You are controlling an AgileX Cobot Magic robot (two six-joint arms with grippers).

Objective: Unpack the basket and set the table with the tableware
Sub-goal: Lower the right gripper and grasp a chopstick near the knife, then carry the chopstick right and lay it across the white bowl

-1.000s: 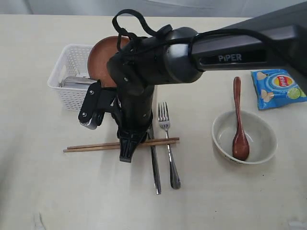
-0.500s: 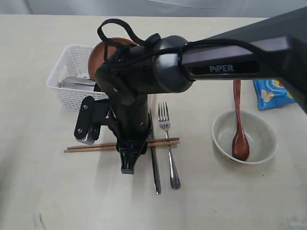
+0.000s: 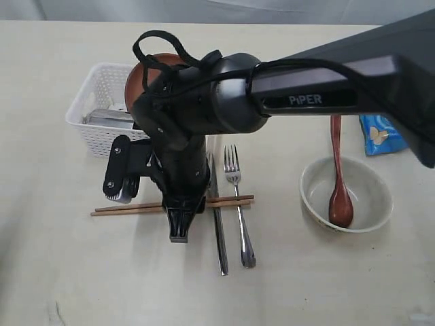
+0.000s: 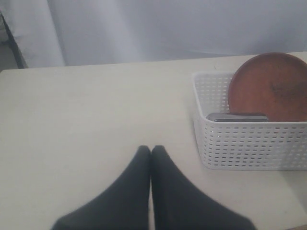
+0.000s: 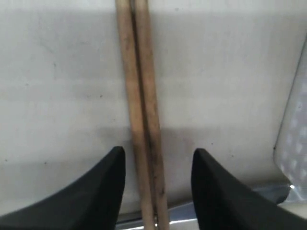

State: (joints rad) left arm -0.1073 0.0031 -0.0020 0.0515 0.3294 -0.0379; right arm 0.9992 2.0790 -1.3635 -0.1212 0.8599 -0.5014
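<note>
My right gripper (image 3: pixel 180 227) stands open over the wooden chopsticks (image 3: pixel 122 208), which lie across the steel knife (image 3: pixel 219 238) and fork (image 3: pixel 239 204) on the table (image 3: pixel 61 272). In the right wrist view the chopsticks (image 5: pixel 141 105) run between the two fingers of the right gripper (image 5: pixel 158 158), touching neither. The white basket (image 3: pixel 92 115) holds the brown plate (image 3: pixel 139 78) on edge and the steel cup (image 3: pixel 109 117). The dark spoon (image 3: pixel 338 176) rests in the cream bowl (image 3: pixel 370 197). My left gripper (image 4: pixel 151 149) is shut and empty, short of the basket (image 4: pixel 249 143) and its plate (image 4: pixel 271 86).
A blue chip bag (image 3: pixel 380 132) lies at the right, partly hidden behind the right arm. The knife blade (image 5: pixel 192 218) shows under the chopsticks near the right fingers. The right arm covers much of the basket's near side.
The right arm has shifted slightly, keeping its open fingers down around the chopsticks. The tableware has not moved.
</note>
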